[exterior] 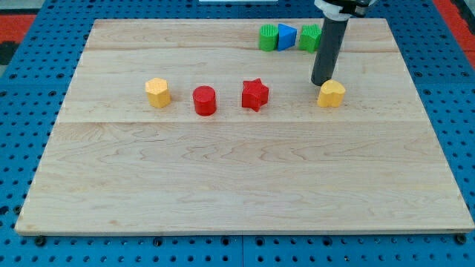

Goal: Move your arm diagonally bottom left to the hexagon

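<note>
A yellow hexagon block (157,93) sits at the view's left on the wooden board (237,178). My tip (323,82) is at the lower end of the dark rod, at the view's upper right, far to the right of the hexagon. The tip stands just above and left of a yellow heart-shaped block (332,94), close to it or touching it. A red cylinder (205,100) and a red star (254,94) lie in a row between the hexagon and the tip.
At the board's top edge a green block (267,37), a blue block (286,36) and another green block (309,37) sit side by side, just left of the rod. Blue pegboard surrounds the board.
</note>
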`<state>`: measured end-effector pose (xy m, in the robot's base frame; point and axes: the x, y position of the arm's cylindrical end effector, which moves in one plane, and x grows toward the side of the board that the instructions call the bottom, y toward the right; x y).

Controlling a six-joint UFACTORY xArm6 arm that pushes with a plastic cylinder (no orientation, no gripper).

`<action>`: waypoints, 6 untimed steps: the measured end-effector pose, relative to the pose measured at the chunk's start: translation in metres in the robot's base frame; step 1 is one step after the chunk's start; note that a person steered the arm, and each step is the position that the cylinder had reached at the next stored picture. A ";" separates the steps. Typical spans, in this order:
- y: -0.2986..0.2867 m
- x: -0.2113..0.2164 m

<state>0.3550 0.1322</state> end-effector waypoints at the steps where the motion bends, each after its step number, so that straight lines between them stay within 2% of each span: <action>1: -0.054 -0.024; 3: -0.284 -0.024; 4: -0.370 -0.020; 5: -0.378 0.077; 6: -0.311 0.136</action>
